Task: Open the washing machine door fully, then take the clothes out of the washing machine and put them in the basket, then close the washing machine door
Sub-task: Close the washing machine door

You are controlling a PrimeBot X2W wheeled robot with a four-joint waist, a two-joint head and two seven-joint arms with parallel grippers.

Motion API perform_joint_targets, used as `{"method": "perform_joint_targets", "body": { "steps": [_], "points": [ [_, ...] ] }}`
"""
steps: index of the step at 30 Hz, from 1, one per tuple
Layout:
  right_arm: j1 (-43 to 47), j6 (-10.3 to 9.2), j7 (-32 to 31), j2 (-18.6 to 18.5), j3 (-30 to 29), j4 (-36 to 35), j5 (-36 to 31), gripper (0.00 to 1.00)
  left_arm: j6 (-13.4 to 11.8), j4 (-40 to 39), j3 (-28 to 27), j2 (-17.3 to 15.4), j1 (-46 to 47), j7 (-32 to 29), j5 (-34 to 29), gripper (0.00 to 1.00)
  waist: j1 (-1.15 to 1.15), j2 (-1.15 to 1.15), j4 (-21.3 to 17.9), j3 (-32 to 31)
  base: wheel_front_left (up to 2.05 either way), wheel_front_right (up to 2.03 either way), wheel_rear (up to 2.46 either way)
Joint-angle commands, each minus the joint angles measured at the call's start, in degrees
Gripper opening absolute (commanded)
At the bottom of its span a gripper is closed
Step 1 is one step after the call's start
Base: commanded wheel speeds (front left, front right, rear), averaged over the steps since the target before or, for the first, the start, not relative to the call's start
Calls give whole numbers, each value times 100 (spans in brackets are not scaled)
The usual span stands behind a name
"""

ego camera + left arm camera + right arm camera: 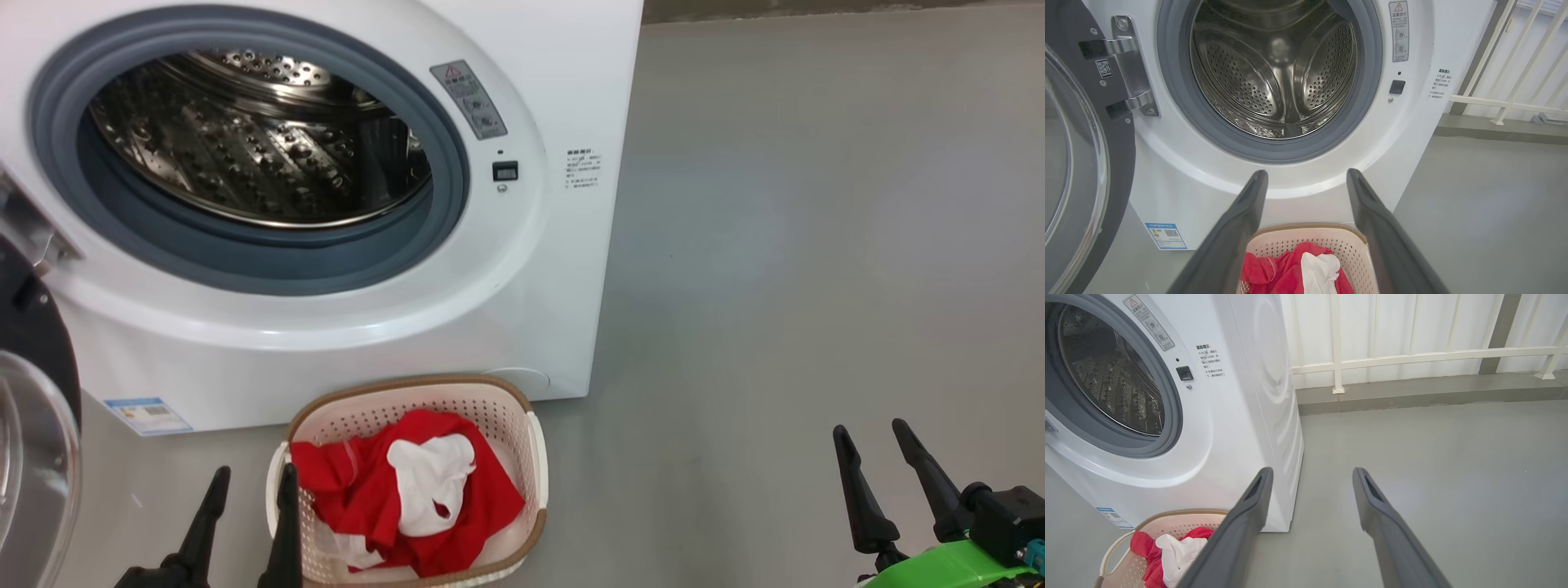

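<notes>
Smooth grey floor (1433, 457), white railing (1412, 357) — pale wall behind

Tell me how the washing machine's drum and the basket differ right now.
The drum is bare steel and looks empty; the basket is cream plastic and holds the red and white clothes. The drum opens forward, the basket upward. Both are perforated.

All three views face the washing machine (531, 286), sharing the basket (498, 412)
</notes>
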State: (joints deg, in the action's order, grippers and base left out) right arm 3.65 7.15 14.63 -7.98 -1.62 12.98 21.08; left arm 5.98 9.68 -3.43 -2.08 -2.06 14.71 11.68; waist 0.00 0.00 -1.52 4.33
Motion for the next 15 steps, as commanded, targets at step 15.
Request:
{"method": "perform_joint_targets", "body": {
  "steps": [15],
  "points": [
    [32, 34, 37, -72, 117, -136, -24, 100, -27, -208, -123, -80, 67, 29, 78, 100, 0, 0, 32, -72, -98, 98, 0]
  ]
}}
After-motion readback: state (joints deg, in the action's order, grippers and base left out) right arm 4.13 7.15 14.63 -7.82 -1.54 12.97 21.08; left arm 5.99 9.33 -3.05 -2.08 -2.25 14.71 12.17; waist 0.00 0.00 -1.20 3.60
